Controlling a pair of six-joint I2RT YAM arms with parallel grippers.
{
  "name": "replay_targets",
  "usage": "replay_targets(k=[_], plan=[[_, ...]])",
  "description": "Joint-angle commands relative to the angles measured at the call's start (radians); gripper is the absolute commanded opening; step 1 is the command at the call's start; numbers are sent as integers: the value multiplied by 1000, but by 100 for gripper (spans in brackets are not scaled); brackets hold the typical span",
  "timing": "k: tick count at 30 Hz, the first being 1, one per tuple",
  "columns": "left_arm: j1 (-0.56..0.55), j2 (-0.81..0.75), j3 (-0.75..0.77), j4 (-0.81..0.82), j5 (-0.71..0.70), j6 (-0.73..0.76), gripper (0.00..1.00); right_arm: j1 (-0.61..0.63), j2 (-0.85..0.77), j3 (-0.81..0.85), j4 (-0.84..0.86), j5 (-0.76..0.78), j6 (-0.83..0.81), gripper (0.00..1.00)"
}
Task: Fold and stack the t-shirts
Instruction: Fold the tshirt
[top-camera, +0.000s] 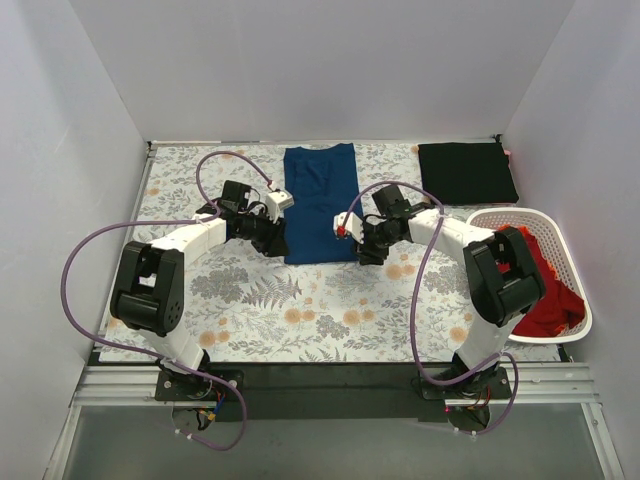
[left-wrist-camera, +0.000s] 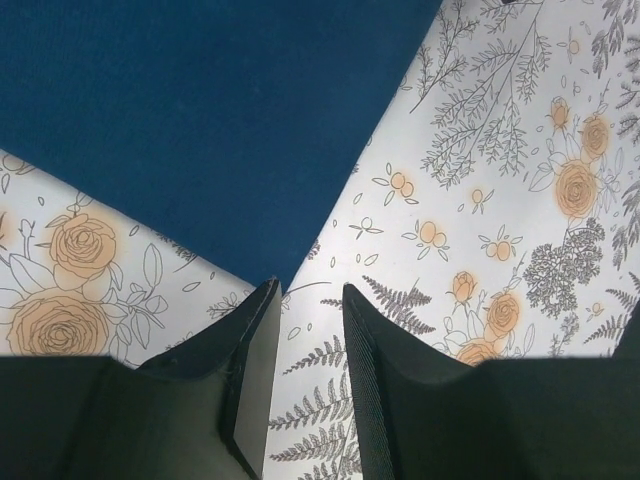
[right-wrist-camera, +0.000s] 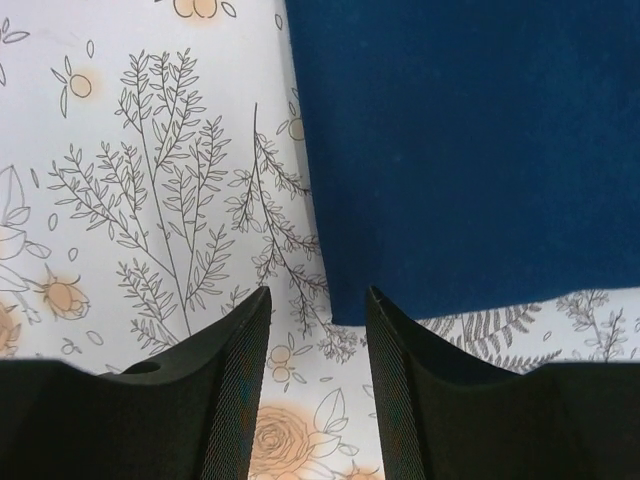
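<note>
Both arms reach out from their bases with elbows raised and forearms angled in toward each other. The left arm (top-camera: 190, 238) ends in the left gripper (top-camera: 276, 240), tipped downward, its jaws parted by a narrow gap with nothing between them. The right arm (top-camera: 455, 232) mirrors it. The right gripper (top-camera: 362, 250) also points down, jaws a little wider apart and empty.
</note>
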Motion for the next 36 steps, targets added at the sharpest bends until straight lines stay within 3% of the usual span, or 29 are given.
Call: replay_targets(k=[1,11,20,24,30,36], plan=[[-4,-18,1,10,-16,61,31,20,-47,-16,97,35,-104,50],[-7,-12,19,18,-29,70,37,27,22,-62,124,80,-186,48],[-65,11,-2,72,-97,234,39,27,36,-91,109,77,-225,44],[-102,19,-31,144,-140,309,40,27,61,-71,104,89,-217,31],[-109,19,-54,171,-126,451,41,26,82,-45,71,98,-217,3],[-109,-26,-134,174,-60,592,42,21,96,-11,37,80,-205,1]])
